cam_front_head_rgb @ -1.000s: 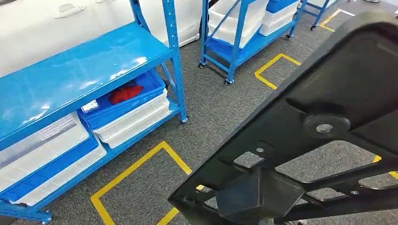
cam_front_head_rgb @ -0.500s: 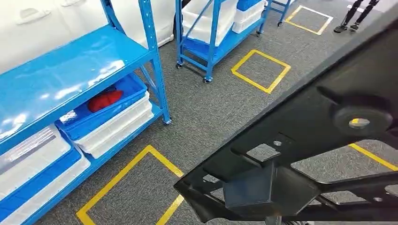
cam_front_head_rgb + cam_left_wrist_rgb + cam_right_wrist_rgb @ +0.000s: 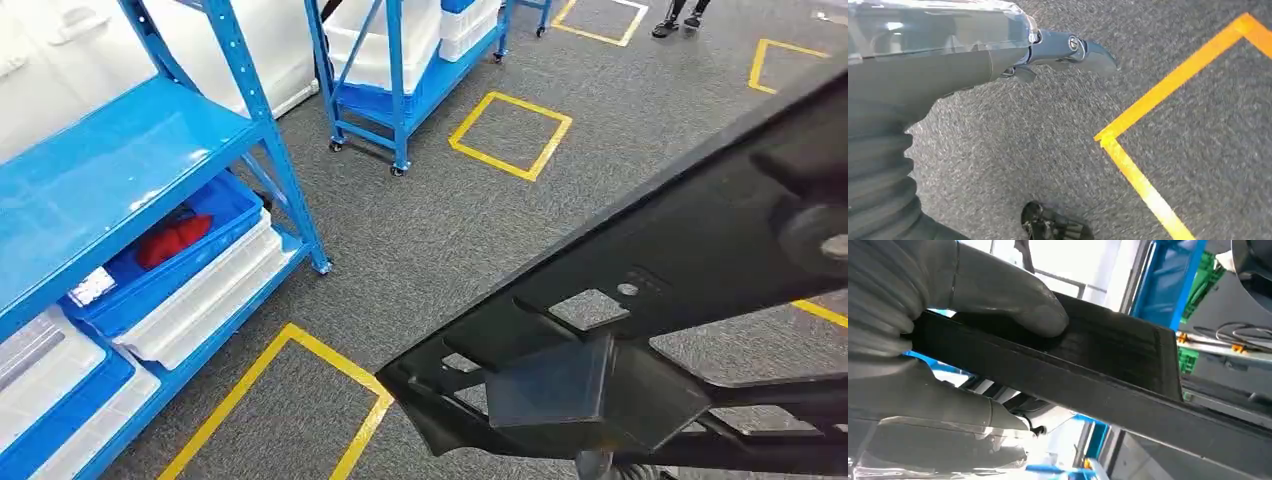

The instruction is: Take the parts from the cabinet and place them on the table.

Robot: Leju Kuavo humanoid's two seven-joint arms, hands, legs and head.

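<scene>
floor: grey carpet (image 3: 450, 240) with yellow taped squares (image 3: 510, 133) | left: blue steel rack (image 3: 120, 170) holding blue and white bins (image 3: 200, 290) | behind: wheeled blue cart (image 3: 400, 80) | light: glare on the rack's shelf

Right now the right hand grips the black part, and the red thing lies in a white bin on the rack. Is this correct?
Not quite: the red thing lies in a blue bin, as the head view shows. The right hand does grip the black part.
</scene>
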